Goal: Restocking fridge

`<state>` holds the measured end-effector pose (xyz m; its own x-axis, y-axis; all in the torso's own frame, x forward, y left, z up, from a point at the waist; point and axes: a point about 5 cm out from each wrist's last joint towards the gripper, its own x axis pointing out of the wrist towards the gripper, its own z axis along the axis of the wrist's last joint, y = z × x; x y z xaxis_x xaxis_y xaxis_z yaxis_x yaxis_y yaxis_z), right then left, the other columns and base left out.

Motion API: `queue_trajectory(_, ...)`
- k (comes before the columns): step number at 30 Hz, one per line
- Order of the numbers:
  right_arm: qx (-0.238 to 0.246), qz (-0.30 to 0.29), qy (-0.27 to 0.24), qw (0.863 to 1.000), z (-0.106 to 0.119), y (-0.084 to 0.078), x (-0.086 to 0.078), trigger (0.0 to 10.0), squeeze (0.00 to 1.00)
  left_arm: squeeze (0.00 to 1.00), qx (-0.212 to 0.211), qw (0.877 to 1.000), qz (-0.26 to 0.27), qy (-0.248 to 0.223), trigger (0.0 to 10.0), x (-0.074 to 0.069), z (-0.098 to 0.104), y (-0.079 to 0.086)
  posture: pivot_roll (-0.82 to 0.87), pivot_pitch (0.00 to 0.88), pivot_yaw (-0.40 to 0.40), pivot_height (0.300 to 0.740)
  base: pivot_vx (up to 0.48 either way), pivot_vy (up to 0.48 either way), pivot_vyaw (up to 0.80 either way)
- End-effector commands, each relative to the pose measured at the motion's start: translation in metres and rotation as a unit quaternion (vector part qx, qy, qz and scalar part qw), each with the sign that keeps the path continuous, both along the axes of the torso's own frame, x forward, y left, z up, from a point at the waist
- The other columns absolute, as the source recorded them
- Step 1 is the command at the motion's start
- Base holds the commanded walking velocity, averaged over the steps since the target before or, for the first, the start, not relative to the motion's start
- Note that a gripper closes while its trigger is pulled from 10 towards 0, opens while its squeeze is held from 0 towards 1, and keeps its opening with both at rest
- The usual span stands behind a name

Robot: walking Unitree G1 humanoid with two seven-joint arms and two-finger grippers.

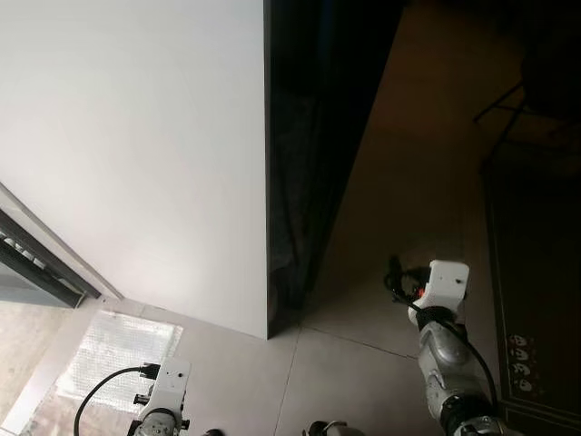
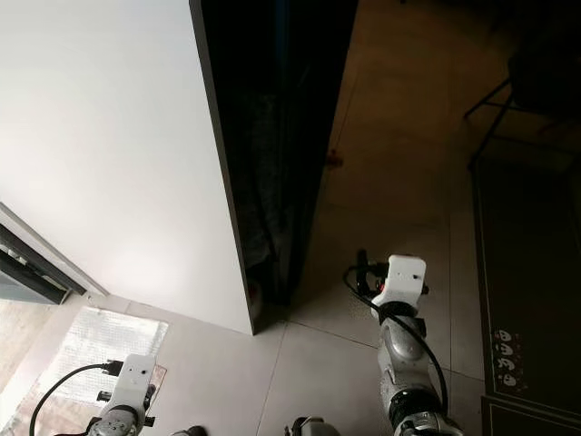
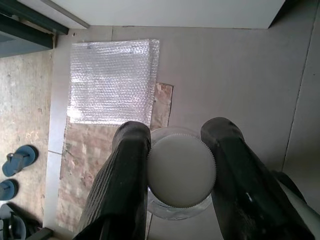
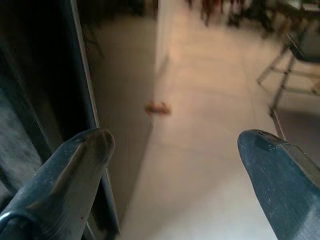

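In the left wrist view my left gripper [image 3: 181,145] is shut on a clear bottle with a ribbed white cap [image 3: 181,170], seen from above, held over the tiled floor. The left arm's wrist [image 1: 163,391] hangs low at the lower left in the left eye view. My right arm [image 1: 445,309] reaches forward beside the dark side of a tall white cabinet or fridge [image 1: 154,154]. The right gripper [image 4: 175,145] is open, its fingers wide apart with nothing between them, pointing along the dark panel [image 4: 45,100] toward the floor beyond.
A sheet of bubble wrap [image 1: 113,350] lies on the floor at the lower left, near a sliding-door track [image 1: 45,263]. Blue sandals [image 3: 17,160] lie beyond it. A dark mat [image 1: 531,300] and chair legs [image 1: 508,104] are on the right. A small orange object [image 2: 334,161] lies on the floor ahead.
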<state>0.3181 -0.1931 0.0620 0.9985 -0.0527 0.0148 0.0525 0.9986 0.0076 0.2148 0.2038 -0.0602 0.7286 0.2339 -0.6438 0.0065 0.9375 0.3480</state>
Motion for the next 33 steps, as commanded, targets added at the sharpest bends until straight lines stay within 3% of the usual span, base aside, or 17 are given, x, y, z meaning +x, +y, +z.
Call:
queue_trajectory(1,0.006,0.021,-0.027,0.999,0.009,0.005,0.003,10.0,0.0,0.0,-0.003,1.0,0.004,0.009,10.0,-0.007,-0.004,0.002,-0.09,0.167,-0.041,0.74,0.0,0.0,0.0)
queue_trajectory(3,0.007,0.046,-0.04,0.998,0.015,0.012,0.005,10.0,0.0,0.0,-0.003,1.0,0.003,0.01,10.0,-0.007,-0.004,0.002,-0.09,0.163,-0.041,0.74,0.0,0.0,0.0)
queue_trajectory(5,0.012,0.123,-0.053,0.991,0.022,0.03,0.005,10.0,0.0,0.0,-0.006,1.0,0.002,0.01,10.0,-0.007,-0.004,0.001,-0.09,0.157,-0.04,0.74,0.0,0.0,0.0)
queue_trajectory(11,0.02,0.192,-0.046,0.98,0.02,0.044,-0.001,10.0,0.0,0.0,-0.007,1.0,0.0,0.01,10.0,-0.007,-0.004,0.001,-0.1,0.152,-0.04,0.74,0.0,0.0,0.0)
queue_trajectory(33,0.018,0.196,-0.045,0.979,0.032,0.04,0.004,10.0,0.0,0.0,-0.01,1.0,0.004,0.008,10.0,-0.006,-0.003,0.001,-0.1,0.178,-0.042,0.74,0.0,0.0,0.0)
